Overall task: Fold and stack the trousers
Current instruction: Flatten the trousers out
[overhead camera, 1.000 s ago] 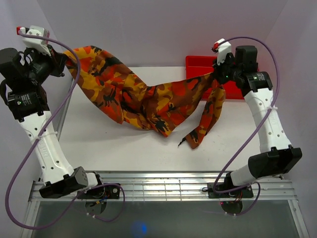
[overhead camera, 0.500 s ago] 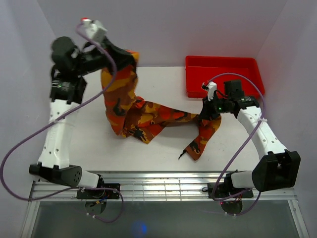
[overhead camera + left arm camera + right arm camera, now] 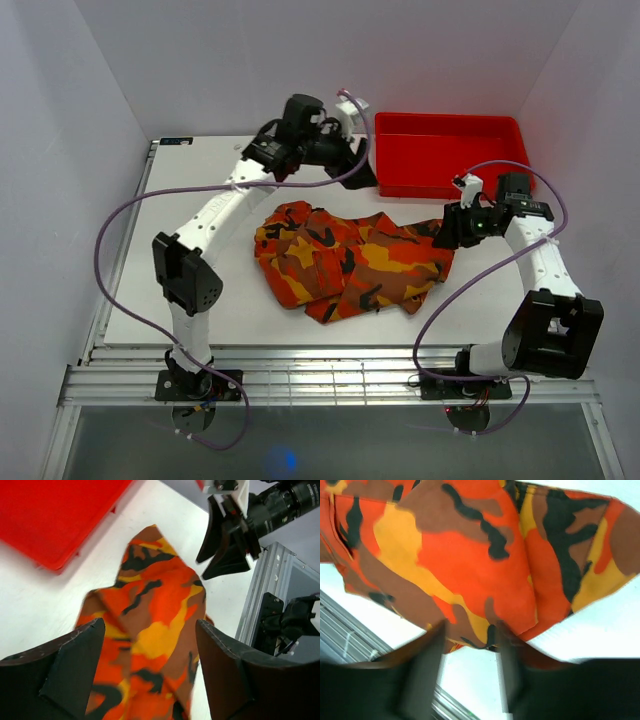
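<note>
1. The desk carries everything, and the work sits in its middle and right part.
2. The trousers lie mid-desk as a doubled, rumpled bundle. They are near the red tray but wholly outside it. The layers do not line up, so we judge the fold to be roughly laid rather than finished.
3. The red tray stands at the far right of the desk, apart from the cloth.
4. The left pincer hovers above the far side of the bundle, just beside the tray's near left corner. Its fingers are spread wide with nothing between them.
5. The right pincer sits low at the bundle's right end. The left wrist view shows its fingers parted and off the cloth. Its own view is smeared, so we call it empty only with probability.
6. The pointed corner of the cloth lies nearest the right pincer. To fold well, we would have each pincer bite both layers at a clean edge. We would then lift evenly, keep the cloth taut between the pincers, and lay it so the edges meet. Catching only the top layer would likely pull the fold open.
</note>
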